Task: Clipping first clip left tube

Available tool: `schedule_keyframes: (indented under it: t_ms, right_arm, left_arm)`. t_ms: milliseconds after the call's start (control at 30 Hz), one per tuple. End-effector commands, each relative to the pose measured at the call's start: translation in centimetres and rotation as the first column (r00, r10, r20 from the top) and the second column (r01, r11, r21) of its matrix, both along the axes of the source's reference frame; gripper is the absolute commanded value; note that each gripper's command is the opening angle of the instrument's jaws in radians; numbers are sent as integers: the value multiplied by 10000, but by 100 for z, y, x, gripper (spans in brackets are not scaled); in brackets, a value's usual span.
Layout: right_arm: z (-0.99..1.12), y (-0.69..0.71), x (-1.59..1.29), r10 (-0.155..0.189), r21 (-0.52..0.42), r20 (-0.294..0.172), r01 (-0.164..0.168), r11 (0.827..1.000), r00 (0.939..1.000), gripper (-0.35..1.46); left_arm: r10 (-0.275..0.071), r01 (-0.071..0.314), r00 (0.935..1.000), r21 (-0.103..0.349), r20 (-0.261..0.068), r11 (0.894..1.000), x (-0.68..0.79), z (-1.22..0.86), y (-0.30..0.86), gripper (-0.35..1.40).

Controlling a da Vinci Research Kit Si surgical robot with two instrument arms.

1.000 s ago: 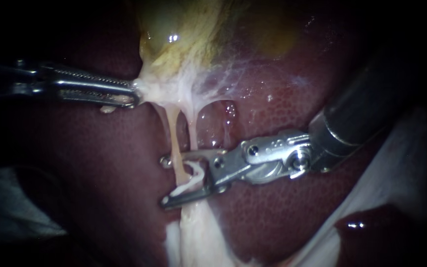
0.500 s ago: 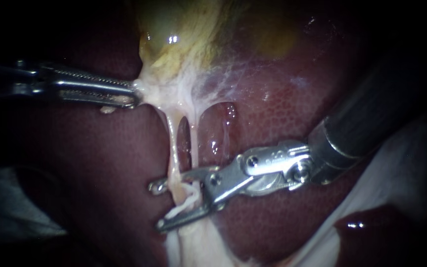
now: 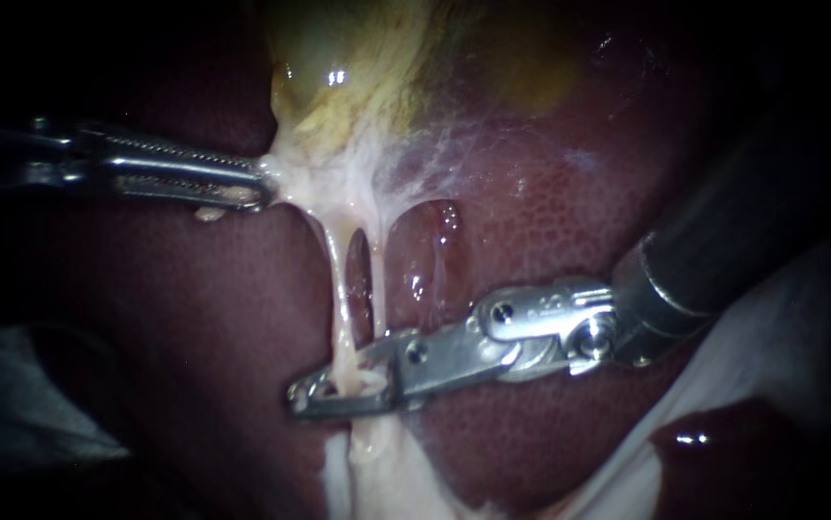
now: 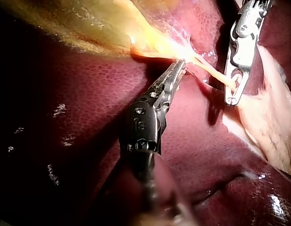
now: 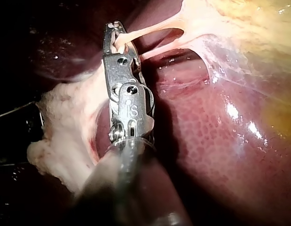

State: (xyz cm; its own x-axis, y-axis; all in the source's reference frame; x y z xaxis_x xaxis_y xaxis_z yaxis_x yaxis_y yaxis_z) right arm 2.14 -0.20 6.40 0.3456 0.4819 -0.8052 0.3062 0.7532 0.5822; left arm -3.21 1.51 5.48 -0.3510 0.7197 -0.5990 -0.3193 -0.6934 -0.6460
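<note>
Right instrument (image 3: 328, 390) pinching the left tube (image 3: 341, 289) between its jaws.
Left instrument (image 3: 259, 185), jaws clamped on gallbladder (image 3: 357, 58) tissue, holds it taut, likely to spread the tubes so one sits alone in the right jaws. The clip is hidden between those jaws; whether it is fully pressed cannot be told.
</note>
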Motion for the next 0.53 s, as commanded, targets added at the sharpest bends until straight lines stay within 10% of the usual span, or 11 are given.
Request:
schedule_keyframes:
  t_ms: [33,533]
  right_arm:
    - [-1,-1,1,-11,184,64,10,9998,10000,-35]
    - [4,1,0,-97,608,165,87,9981,9998,-21]
  left_arm:
    - [0,0,10000,1,-1,10000,0,0,0,-35]
    - [-10,10,10000,-3,-7,10000,-3,3,2,-35]
